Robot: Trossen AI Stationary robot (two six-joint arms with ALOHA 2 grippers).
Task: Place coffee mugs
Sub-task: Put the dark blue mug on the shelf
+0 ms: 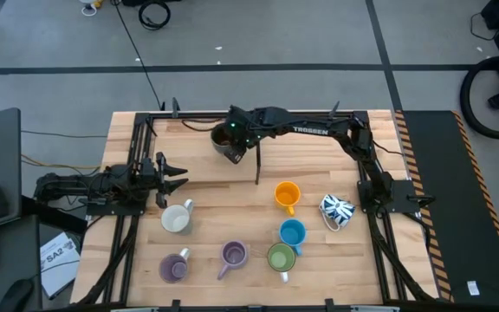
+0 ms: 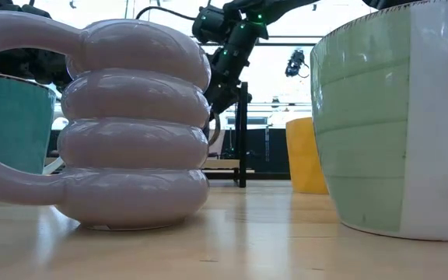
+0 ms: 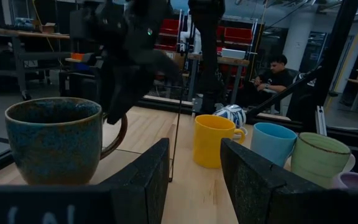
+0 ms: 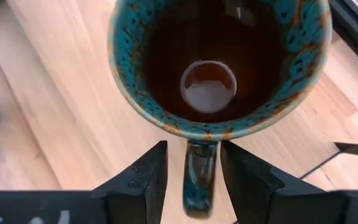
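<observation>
Wooden surface held seven mugs toward five o'clock. The dark mug stood at twelve o'clock, its handle between the right hand's released fingers. The left hand waited open at nine o'clock. The job looked nearly done.
</observation>
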